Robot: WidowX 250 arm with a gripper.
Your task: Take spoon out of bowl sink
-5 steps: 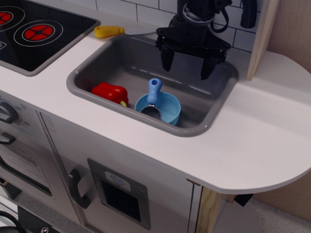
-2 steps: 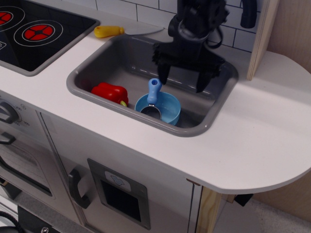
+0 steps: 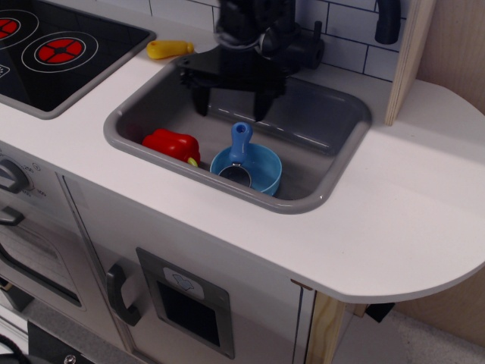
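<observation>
Observation view. Your black two-fingered hand (image 3: 231, 106) hangs in the upper centre of the frame, over the rear of the rectangular grey plastic sink (image 3: 333, 182), its fingers spread wide with nothing between them. Since a moment ago it has swung from the right part of the basin to the left, and now stands just behind the spoon; this suggests the approach is closing but no grasp has begun. The small toy spoon with the chunky blue handle and silver-grey scoop (image 3: 239, 152) leans in the round light-blue plastic bowl (image 3: 261, 173), scoop down, handle rising toward the hand. Bowl and spoon lie as before, at the front of the sink, centre frame. Beside the bowl, to the left, rests a glossy red toy pepper (image 3: 171, 144). The basin is smooth with rounded corners, set in a matte white tabletop (image 3: 394, 227); a yellow-handled utensil (image 3: 170, 49) lies upper left.
</observation>
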